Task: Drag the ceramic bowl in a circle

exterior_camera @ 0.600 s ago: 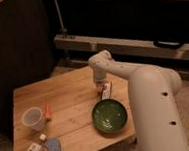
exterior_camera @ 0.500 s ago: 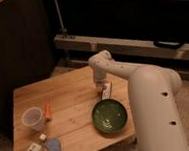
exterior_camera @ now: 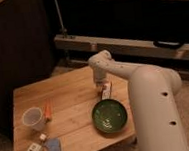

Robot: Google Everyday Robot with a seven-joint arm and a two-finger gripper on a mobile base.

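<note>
Now the gripper (exterior_camera: pixel 97 87) hangs low over the table (exterior_camera: pixel 64 93) — just behind the bowl (exterior_camera: pixel 110 115) (glossy green, sitting upright). Whether it grips anything, I cannot tell.

The gripper (exterior_camera: pixel 103 89), hanging just behind the ceramic bowl (exterior_camera: pixel 110 115), is partly covering a flat pale item (exterior_camera: pixel 108 94) too small to name. Right of the bowl, the arm (exterior_camera: pixel 154 109) is hiding that edge of the counter (exterior_camera: pixel 70 100) and running off the bottom.
</note>
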